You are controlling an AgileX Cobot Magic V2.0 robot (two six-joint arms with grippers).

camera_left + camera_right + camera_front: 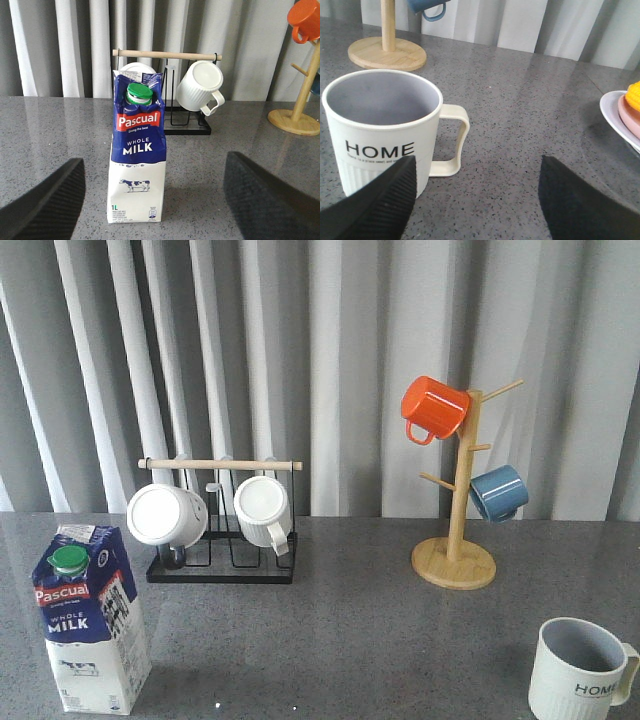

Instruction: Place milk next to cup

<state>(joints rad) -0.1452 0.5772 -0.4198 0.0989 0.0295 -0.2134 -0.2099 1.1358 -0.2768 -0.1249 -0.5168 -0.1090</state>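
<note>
On the near left of the desk [340, 640] the milk [88, 618] stands upright, and the left tool [152, 200] hangs wide open and empty, lined up with the carton as if to take it. Well apart, at the near right corner, the cup [580, 670] waits. The right tool [475, 200] gapes beside it, holding nothing.
</note>
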